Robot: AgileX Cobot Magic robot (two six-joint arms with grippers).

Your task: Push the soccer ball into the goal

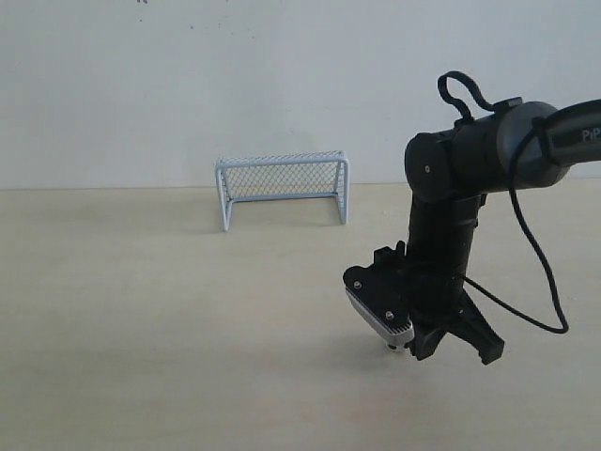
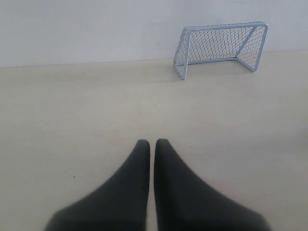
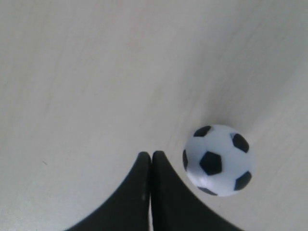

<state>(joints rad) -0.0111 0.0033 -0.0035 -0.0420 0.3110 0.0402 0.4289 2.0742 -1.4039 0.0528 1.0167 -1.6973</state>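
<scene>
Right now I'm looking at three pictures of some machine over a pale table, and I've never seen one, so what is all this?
It is a robot with two arms, each ending in a two-fingered gripper. The wide picture is from a camera standing apart: it shows the right arm bent down over the table and a small netted goal near the wall. The other two come from cameras on the wrists. One shows the left gripper, its dark fingers closed together and holding nothing, with the goal ahead. The other shows the right gripper, also closed and empty, with a tiny soccer ball lying on the table right beside its tip.
</scene>
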